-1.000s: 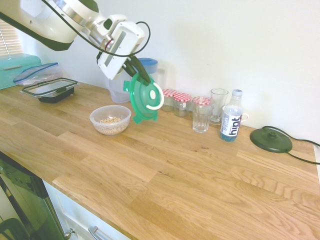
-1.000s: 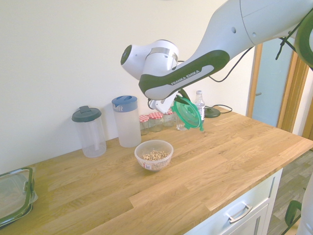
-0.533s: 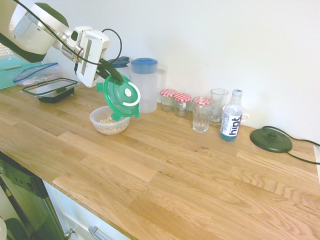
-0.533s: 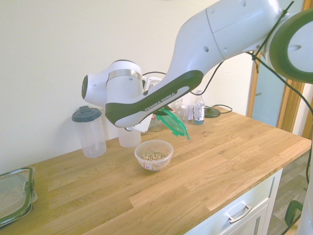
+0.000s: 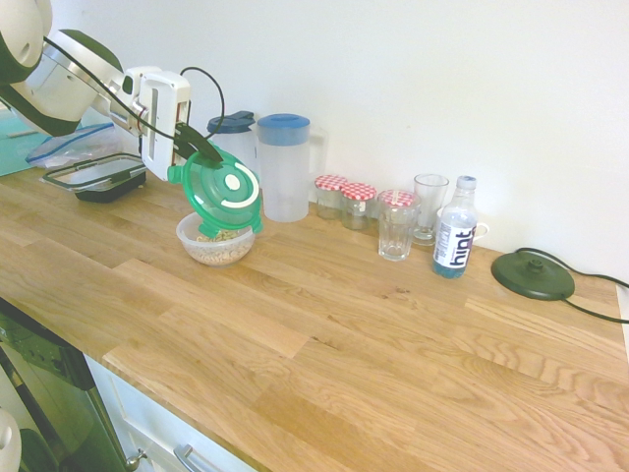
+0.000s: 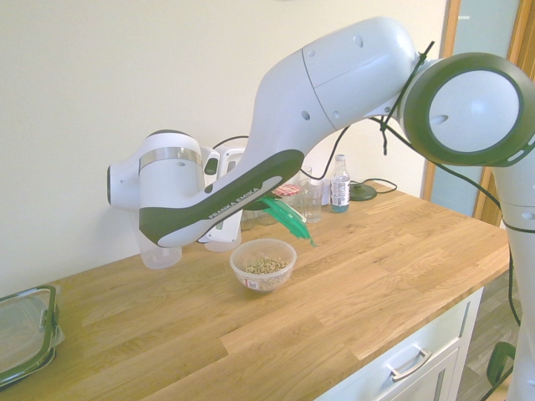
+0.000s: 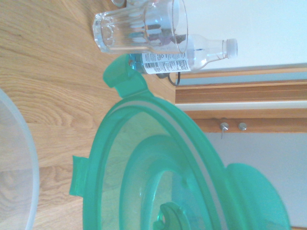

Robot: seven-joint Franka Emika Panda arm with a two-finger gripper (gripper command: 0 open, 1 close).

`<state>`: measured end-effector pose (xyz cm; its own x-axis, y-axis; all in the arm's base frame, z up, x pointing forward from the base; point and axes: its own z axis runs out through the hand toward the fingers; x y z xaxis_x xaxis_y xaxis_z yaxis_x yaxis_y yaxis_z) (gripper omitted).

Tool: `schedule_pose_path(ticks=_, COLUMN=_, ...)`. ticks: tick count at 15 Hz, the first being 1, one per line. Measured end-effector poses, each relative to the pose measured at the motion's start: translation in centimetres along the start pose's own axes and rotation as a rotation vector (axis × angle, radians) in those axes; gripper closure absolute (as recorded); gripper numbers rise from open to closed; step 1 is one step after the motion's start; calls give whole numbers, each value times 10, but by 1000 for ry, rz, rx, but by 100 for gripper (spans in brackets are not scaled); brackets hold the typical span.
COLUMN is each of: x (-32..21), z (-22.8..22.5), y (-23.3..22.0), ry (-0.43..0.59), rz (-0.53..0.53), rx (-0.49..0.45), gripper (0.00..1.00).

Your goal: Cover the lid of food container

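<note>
Fingers clamped on the rim of the lid, at its upper back edge. Lid hanging tilted below and ahead of the fingers, face turned outward, low edge just over the far rim of the bowl. Bowl sitting on the table straight beneath the fingers, beige grains inside, not yet covered. In the wrist view, lid filling most of the frame, one clip tab toward the glasses, bowl rim a pale arc at the edge.

Risks from here, as a judgement: steep tilt, so a straight drop would land the low edge first and let the lid skid off or tip inside onto the food. Needs levelling and centring before release. A pinch at one edge only, hence a chance of the lid swinging or slipping out while being levelled. Pushing down off-centre could shove the light bowl along the table toward the jugs just behind the fingers. Clip tabs may catch on the rim and leave the lid cocked.

Writing: "hint" on the bottle well off to the side past the glasses; "FRANKA EMIKA" along the arm. Fine print on the bottle label in the wrist view too small to read.
</note>
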<state>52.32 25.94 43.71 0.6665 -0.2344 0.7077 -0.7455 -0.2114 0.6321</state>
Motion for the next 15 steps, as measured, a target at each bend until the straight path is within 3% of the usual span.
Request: schedule_pose_path(ticks=15, x=-26, z=-17, y=-47, ry=87, rz=-18, rx=-55, gripper=100)
